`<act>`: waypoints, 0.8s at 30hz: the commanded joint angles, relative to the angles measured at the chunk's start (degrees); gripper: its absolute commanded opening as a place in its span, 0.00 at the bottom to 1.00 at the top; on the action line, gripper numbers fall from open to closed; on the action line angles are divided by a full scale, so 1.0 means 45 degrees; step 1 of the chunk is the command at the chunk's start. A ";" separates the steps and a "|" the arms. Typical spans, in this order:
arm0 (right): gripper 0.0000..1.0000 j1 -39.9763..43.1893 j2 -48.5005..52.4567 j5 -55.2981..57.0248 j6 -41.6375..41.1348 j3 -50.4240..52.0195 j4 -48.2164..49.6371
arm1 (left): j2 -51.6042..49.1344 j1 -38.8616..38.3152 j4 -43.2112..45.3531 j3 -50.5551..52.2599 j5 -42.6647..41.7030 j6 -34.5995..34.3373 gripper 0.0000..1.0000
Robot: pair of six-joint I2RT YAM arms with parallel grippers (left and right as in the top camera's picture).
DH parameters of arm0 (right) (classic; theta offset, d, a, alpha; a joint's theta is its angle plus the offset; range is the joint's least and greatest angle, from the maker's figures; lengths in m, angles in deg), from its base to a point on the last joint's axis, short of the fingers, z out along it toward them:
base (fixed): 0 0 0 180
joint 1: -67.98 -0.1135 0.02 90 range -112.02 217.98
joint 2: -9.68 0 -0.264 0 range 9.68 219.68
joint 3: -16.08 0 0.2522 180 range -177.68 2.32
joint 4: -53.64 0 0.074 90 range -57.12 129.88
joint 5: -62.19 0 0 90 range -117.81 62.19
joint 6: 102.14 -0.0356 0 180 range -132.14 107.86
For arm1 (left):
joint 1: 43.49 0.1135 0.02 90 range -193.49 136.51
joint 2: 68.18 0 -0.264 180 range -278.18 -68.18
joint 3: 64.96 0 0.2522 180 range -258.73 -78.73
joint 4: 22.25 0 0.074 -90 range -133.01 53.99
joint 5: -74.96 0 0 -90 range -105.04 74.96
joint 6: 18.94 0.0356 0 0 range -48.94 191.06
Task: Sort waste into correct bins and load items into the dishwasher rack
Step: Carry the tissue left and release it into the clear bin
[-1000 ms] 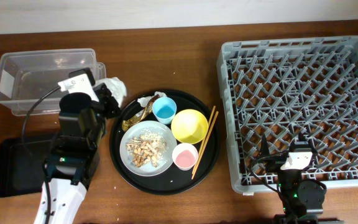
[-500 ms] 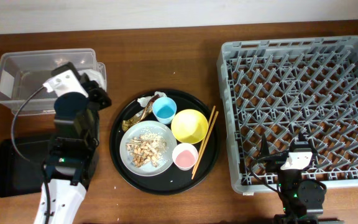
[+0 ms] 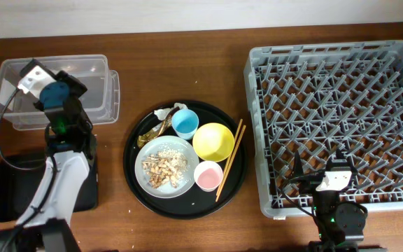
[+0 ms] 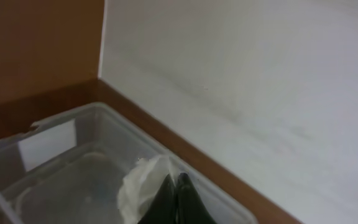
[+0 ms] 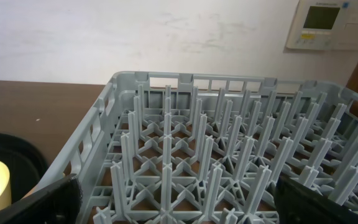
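Left end effector (image 4: 175, 182) pinches wrapper (image 4: 138, 190) over clear box (image 4: 73, 112), inside rim.

A round black tray (image 3: 187, 204) sits on the brown table (image 3: 187, 63).

Setting: robot test room or laboratory, staged as a dishwashing station.
- Tabletop (image 3: 187, 63): brown wood grain, set against a plain white wall (image 5: 135, 31) at 12 o'clock.
- Wall controller (image 5: 324, 23): white, small display, seen at 1 o'clock in the right wrist view; brown trim beside it.
- Left arm (image 3: 65, 168) at 9 o'clock, with a loose black cable (image 3: 2, 133); right arm (image 3: 336, 210) at 5 o'clock.
- Dishwasher rack (image 3: 327, 50): grey, catering type, at 3 o'clock, standing directly on the tabletop.
- Round black tray (image 3: 133, 178): centre, bearing small dishes.
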 commanded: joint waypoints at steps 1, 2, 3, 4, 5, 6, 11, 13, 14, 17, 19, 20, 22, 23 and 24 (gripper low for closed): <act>0.99 0.0073 -0.0063 0.0073 -0.0019 0.0112 -0.0034 | -0.0374 0.0481 0.0189 -0.0131 0.0136 0.0219 0.59; 0.99 0.0073 -0.0063 0.0073 -0.0019 0.0112 -0.0034 | -0.0374 0.0588 0.0403 -0.0131 0.0126 0.0389 0.76; 0.99 0.0073 -0.0063 0.0073 -0.0019 0.0112 -0.0034 | -0.0369 0.0656 0.0772 -0.0131 0.0136 0.1083 0.76; 0.99 0.0073 -0.0063 0.0073 -0.0019 0.0112 -0.0034 | -0.0355 0.0651 0.1137 -0.0136 0.0131 0.1914 0.76; 0.99 0.0073 -0.0063 0.0073 -0.0019 0.0112 -0.0034 | -0.0267 0.0636 0.1219 -0.0136 0.0131 0.2225 0.77; 0.99 0.0073 -0.0063 0.0073 -0.0019 0.0112 -0.0034 | -0.0010 0.0636 0.1059 -0.0136 0.0126 0.2229 0.77; 0.99 0.0073 -0.0063 0.0073 -0.0019 0.0112 -0.0034 | 0.2535 -0.0257 -0.1914 -0.0136 -0.1005 0.2225 0.79; 0.99 0.0073 -0.0063 0.0073 -0.0019 0.0112 -0.0034 | 0.3492 -0.0845 -0.4362 -0.0136 -0.3706 0.2220 0.84; 0.99 0.0073 -0.0063 0.0073 -0.0019 0.0112 -0.0034 | 0.3759 -0.1127 -0.5440 -0.0131 -0.5149 0.2220 0.85; 0.99 0.0073 -0.0063 0.0073 -0.0019 0.0112 -0.0034 | 0.3866 -0.1821 -0.7558 -0.0131 -0.8927 0.2079 0.99; 0.99 0.0073 -0.0063 0.0073 -0.0019 0.0112 -0.0034 | 0.3866 -0.2157 -0.8315 -0.0131 -1.0088 0.2074 0.99; 0.99 0.0073 -0.0063 0.0073 -0.0019 0.0112 -0.0034 | 0.3866 -0.2331 -0.8359 -0.0131 -1.0083 0.2079 0.99; 0.99 0.0073 -0.0063 0.0073 -0.0019 0.0112 -0.0034 | 0.3662 -0.2433 -0.8388 -0.0131 -0.9850 0.1899 0.99; 0.99 0.0073 -0.0063 0.0073 -0.0019 0.0112 -0.0034 | 0.3468 -0.2433 -0.8412 -0.0131 -0.9646 0.1438 0.99; 0.99 0.0073 -0.0063 0.0073 -0.0019 0.0112 -0.0034 | 0.3079 -0.2433 -0.8398 -0.0131 -0.9369 0.0544 0.98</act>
